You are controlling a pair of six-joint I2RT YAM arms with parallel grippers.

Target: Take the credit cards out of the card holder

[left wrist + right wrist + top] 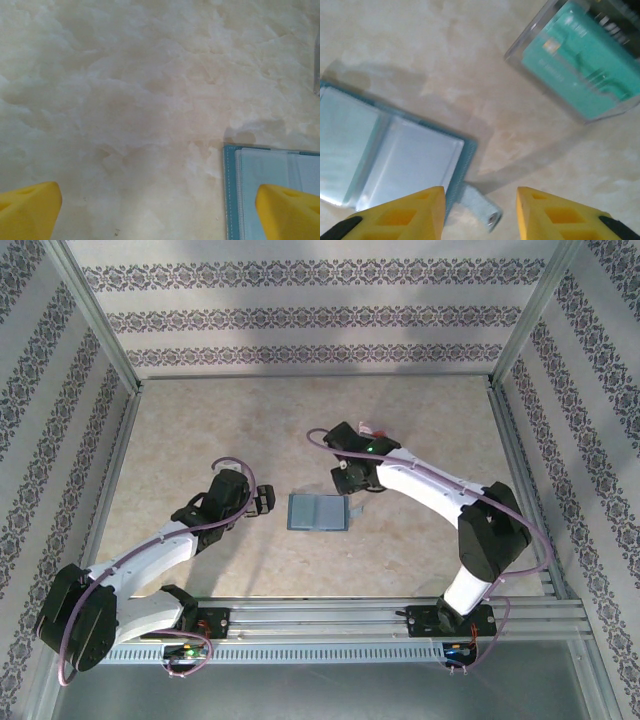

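Two hands flanked the card holder (317, 512), which lay open and flat near the middle of the tabletop (200, 430). The left hand (159, 202) hovered at its left edge, fingers spread wide and empty. The right hand (480, 194) hung over the snap tab (481, 209), fingers apart, gripping nothing. Nearby, a teal credit card (580, 65) lay inside a clear box (530, 47).
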